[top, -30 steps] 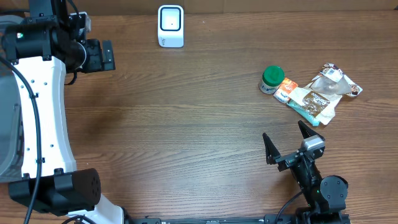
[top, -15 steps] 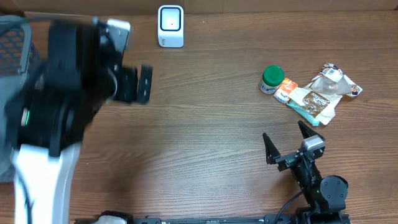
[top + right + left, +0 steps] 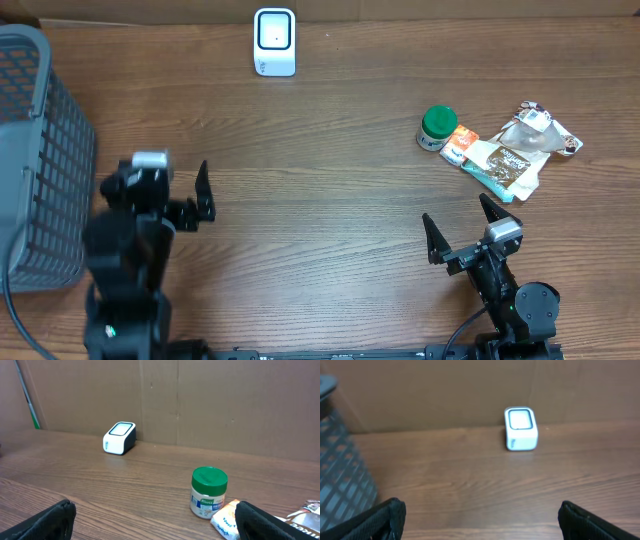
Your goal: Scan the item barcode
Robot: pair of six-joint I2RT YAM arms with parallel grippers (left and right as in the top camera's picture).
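**A:** Grey basket [image 3: 40, 150] at the bench's [image 3: 320, 210] left edge. The left gripper [image 3: 160, 192] is beside it, fingers spread and empty. The scanner [image 3: 274, 41] is at the far edge.

**B:** The jar [image 3: 437, 128] and packets [image 3: 505, 160] lie toward the right edge. The right gripper [image 3: 458, 225], near the front edge, is splayed and empty too. I'd grasp the jar by its sides, label exposed. Wood-grain top, cardboard wall behind.

L arm swung down from back-left to the near-left of the table [image 3: 320, 200]. The left gripper [image 3: 158, 190] ended up facing the scanner [image 3: 274, 42], w/ the grey basket [image 3: 40, 150] uncovered.
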